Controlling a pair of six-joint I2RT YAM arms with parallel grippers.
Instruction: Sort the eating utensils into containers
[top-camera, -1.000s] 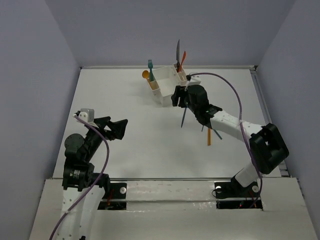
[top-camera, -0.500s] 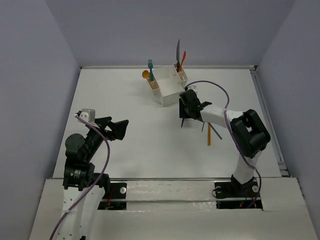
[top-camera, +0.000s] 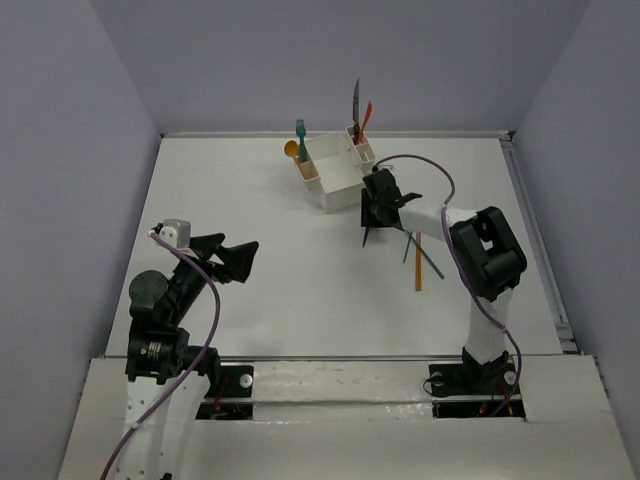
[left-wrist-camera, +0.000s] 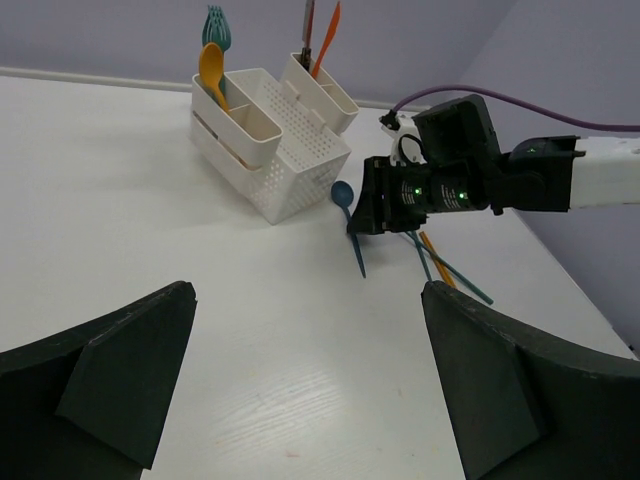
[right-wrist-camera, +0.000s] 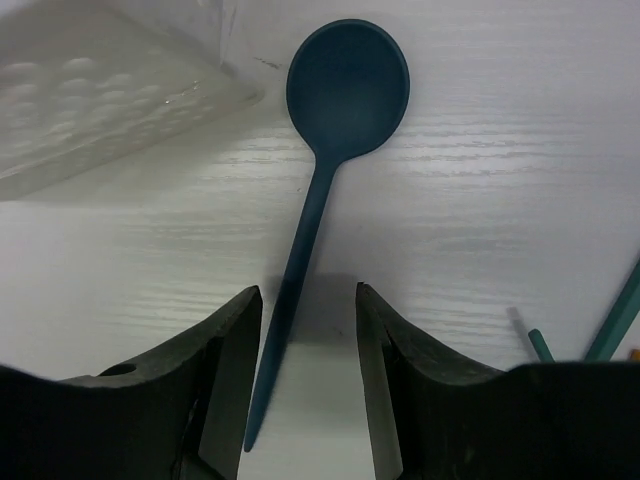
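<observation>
The right claw (top-camera: 372, 206) hung low over the table (top-camera: 250, 180) with its two fingers spread apart and nothing between them gripped. In the right wrist view the claw (right-wrist-camera: 306, 312) straddled the thin handle of the blue spoon (right-wrist-camera: 316, 195), one finger on each side. That spoon (top-camera: 367, 238) lay flat on the table, its bowl pointing far, just beside the near right corner of the white caddy (top-camera: 335, 182). In the caddy's left slot stood the orange spoon (top-camera: 291, 149) and the teal fork (top-camera: 300, 133). In its right slot stood the dark-handled knife (top-camera: 355, 104) and the orange plastic knife (top-camera: 365, 115), both leaning upright. Near and to the right of the right claw, a teal utensil (top-camera: 432, 262) and an orange utensil (top-camera: 418, 270) lay on the table close together. Well apart, at the near left, the left claw (top-camera: 243, 257) hovered above the table, its fingers wide and holding nothing.
</observation>
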